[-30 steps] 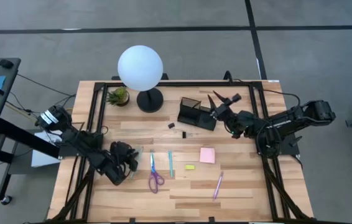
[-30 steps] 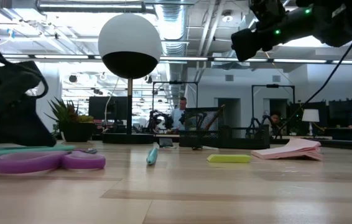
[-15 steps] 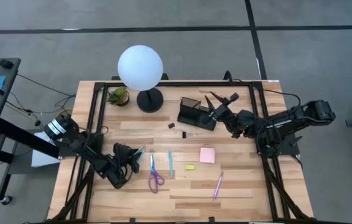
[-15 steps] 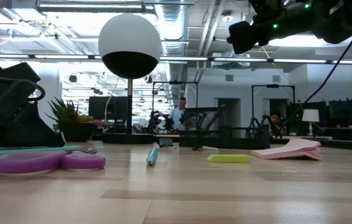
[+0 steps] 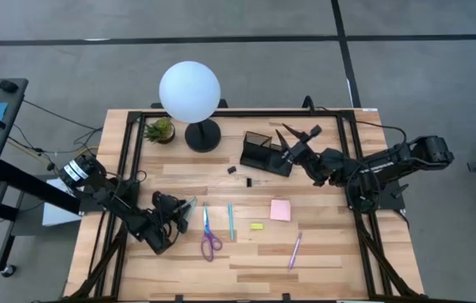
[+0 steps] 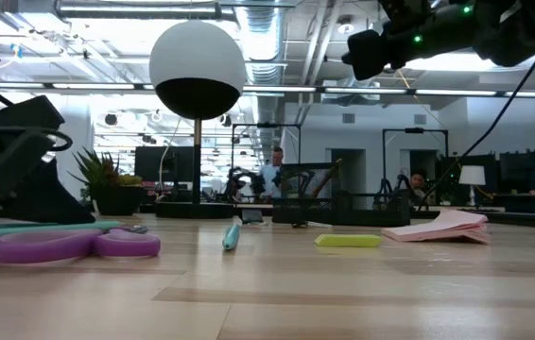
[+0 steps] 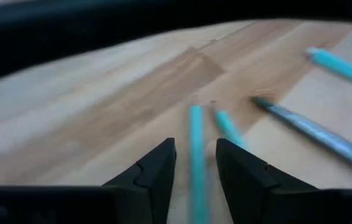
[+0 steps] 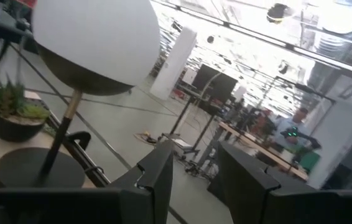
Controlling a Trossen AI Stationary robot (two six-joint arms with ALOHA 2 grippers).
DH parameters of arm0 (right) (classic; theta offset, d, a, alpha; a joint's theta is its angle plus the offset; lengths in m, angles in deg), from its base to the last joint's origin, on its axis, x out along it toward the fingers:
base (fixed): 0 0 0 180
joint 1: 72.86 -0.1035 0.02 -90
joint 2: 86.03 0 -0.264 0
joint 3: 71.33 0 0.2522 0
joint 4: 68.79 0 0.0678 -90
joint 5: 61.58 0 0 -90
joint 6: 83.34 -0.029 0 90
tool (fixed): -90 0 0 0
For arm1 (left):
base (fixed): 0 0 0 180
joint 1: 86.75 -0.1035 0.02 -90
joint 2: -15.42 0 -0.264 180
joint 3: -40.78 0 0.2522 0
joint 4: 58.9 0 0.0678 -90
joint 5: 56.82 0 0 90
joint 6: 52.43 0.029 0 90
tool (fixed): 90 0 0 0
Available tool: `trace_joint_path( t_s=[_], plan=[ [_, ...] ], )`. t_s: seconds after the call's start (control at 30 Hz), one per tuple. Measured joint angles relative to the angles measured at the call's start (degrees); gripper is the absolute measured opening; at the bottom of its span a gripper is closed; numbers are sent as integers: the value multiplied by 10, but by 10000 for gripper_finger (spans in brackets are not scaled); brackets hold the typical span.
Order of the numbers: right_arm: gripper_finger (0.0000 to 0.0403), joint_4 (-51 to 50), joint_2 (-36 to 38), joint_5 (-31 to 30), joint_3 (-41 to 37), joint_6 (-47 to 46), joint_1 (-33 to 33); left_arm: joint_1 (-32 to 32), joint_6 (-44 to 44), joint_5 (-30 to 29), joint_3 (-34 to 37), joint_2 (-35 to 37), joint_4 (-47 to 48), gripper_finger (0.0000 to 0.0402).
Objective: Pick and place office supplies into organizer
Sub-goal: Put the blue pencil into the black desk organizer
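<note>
- Mostly still to do, by the look of it; purple-handled scissors, thin teal pen, tiny yellow piece, square pink sticky pad, pink-purple pen and small black clips all lying loose on the wooden table
- Small black rectangular desk organizer at the far side, beside the white globe lamp; contents not discernible
- Left gripper low at the table just beside the scissors; jaws narrowly parted around a second thin teal pen; firm grip or mere straddle: cannot tell
- Right gripper raised just beside the organizer; jaws partly open, holding nothing visible
</note>
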Motion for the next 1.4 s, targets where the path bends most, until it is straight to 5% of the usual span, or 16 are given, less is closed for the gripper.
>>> trace_joint_path(
  t_s=[0.4, 0.6, 0.67, 0.87, 1.17, 1.4],
  plan=[
    [118, 0, 0, 43, 0, -9, 15, -1, 2, -11, 12, 0, -10, 19],
    [118, 0, 0, 50, 0, -12, 15, -5, -6, -33, 20, -1, -33, 10],
    [118, -2, 0, 100, 0, -36, 15, -15, -10, -48, 21, -3, -43, 7],
    [118, -14, 0, 391, 0, -119, 30, -56, 13, -73, 23, -3, -120, 5],
    [118, -133, -39, 440, 0, -244, 35, -87, 98, -143, 7, -2, -171, 2],
    [118, -50, -216, 494, 79, -350, 37, -92, 213, -202, -35, 16, -183, 2]
  ],
)
